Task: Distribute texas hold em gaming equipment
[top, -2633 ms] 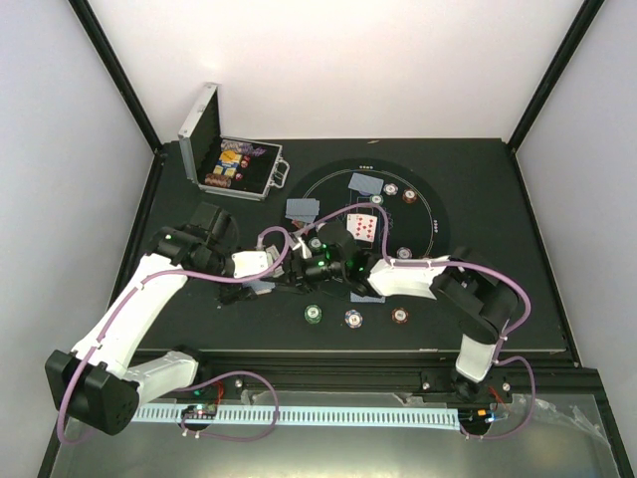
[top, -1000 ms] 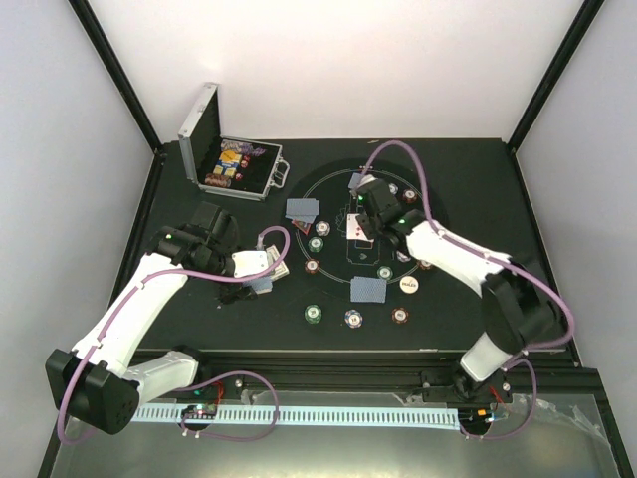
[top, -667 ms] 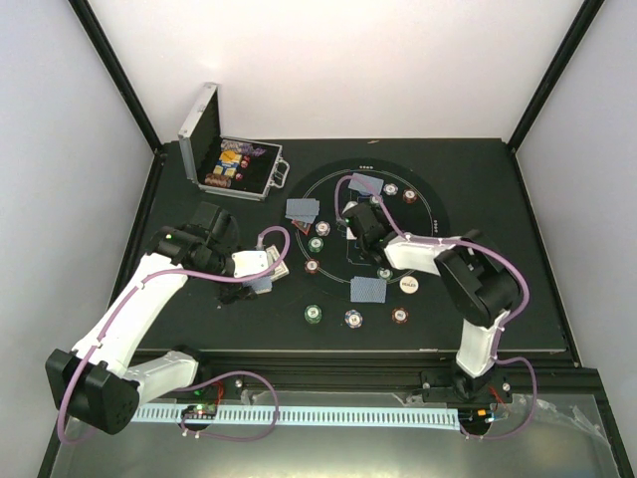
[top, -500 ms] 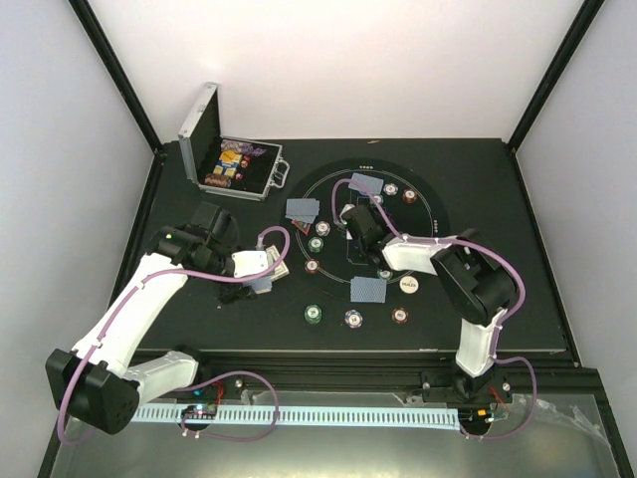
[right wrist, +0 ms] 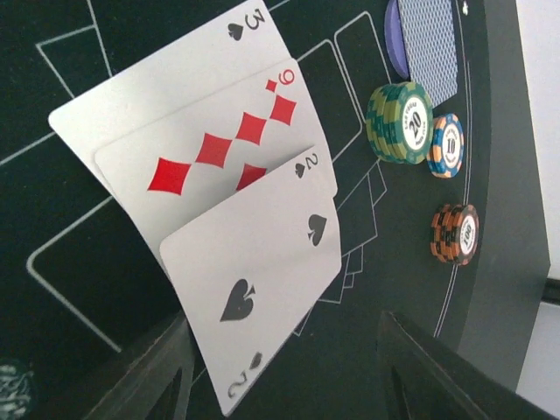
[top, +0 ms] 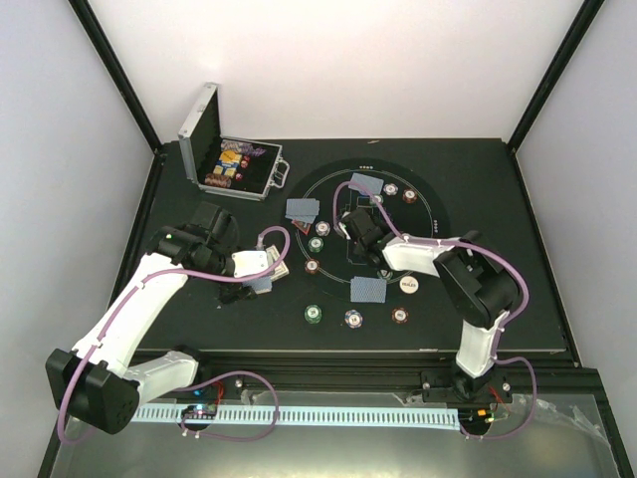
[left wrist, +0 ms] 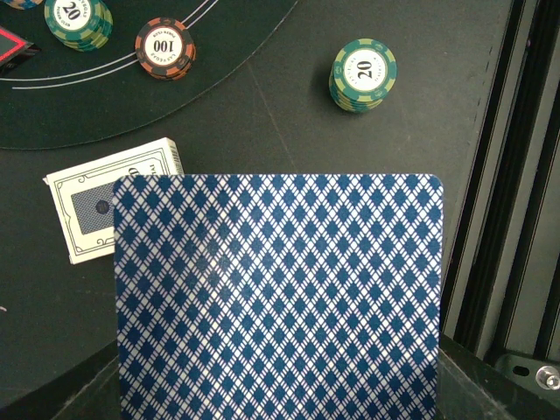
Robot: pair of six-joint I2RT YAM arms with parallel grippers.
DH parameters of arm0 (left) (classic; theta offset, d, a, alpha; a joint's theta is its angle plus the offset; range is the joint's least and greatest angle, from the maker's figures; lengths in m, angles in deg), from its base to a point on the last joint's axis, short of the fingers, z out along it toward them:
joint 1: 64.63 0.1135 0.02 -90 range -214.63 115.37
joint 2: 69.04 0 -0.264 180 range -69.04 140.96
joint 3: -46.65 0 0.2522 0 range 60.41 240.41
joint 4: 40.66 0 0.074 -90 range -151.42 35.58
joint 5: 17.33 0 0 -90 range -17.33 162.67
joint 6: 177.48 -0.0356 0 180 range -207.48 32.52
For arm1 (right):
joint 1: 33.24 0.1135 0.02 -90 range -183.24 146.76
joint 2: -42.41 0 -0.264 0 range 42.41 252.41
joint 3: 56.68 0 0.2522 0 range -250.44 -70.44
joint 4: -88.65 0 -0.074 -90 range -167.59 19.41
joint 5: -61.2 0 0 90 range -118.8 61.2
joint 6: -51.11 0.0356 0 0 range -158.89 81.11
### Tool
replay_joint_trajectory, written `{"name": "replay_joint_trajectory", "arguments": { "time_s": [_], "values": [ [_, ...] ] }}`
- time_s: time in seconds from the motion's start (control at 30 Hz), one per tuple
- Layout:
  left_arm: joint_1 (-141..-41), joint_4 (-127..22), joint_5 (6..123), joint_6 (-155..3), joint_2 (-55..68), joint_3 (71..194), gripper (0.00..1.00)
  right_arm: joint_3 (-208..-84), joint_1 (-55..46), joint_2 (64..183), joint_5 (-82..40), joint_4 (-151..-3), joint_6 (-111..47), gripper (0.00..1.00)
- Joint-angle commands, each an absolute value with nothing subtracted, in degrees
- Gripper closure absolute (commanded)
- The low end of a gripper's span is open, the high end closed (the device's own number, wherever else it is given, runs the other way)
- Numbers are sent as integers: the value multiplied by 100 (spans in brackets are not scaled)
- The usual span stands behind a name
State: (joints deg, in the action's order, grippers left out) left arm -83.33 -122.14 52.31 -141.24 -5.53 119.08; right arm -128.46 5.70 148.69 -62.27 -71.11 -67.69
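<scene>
Black table (top: 498,199) below, only wrist views show left fingers (left wrist: 472,398) clamping card (left wrist: 280,297), right fingers (right wrist: 420,376) clamping three face-up cards.

Round mat (top: 430,214): matt black, cloth-like, with thin printed white lines. The face-up cards (right wrist: 236,219) held over the mat are smooth coated paper with a slight sheen, and the chip stacks (right wrist: 404,122) beside them look like hard plastic with glossy printed centres. Off the mat's left edge, the blue-backed card (left wrist: 280,297) is the same smooth stock, the card box (left wrist: 114,210) is matt cardboard, and the case (top: 199,124) is ribbed silver metal with a dull shine.
</scene>
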Motion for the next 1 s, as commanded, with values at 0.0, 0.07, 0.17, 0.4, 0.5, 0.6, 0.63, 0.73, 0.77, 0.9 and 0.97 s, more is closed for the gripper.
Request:
{"name": "replay_joint_trajectory", "arguments": {
  "time_s": [0.0,0.07,0.17,0.4,0.5,0.6,0.63,0.73,0.77,0.9,0.97],
  "values": [
    [-8300,-12255,5152,-14109,-545,12132,98,-12777,589,14418,-6147,-6912,-6521,37],
    [-8300,-12262,5157,-14110,-544,12138,99,-12768,582,14285,-6199,-6887,-6499,32],
    [-8299,-12279,5149,-14110,-532,12165,98,-12776,559,14158,-6229,-6779,-6510,29],
    [-8300,-12290,5131,-14113,-529,12186,98,-13072,319,13673,-6429,-6555,-5592,24],
    [-8300,-12293,5126,-14122,-522,12200,98,-13367,321,13071,-6374,-6424,-4651,4],
    [-8300,-12298,5104,-14127,-507,12218,98,-13541,277,12667,-6402,-6376,-4169,0],
    [-8300,-12291,5109,-14116,-513,12219,99,-13660,196,12621,-6299,-6239,-4013,0],
    [-8299,-12293,5100,-14105,-523,12237,98,-13973,-414,12451,-4457,-5687,-3328,0],
    [-8300,-12289,5092,-14101,-543,12237,98,-14003,-604,12359,-3884,-5617,-3083,0],
    [-8300,-12263,5088,-14110,-562,12222,99,-13797,-780,11993,-2176,-5624,-2327,0],
    [-8299,-12263,5079,-14116,-546,12240,99,-13729,-708,11942,-1487,-5526,-1824,4]
  ]
}}
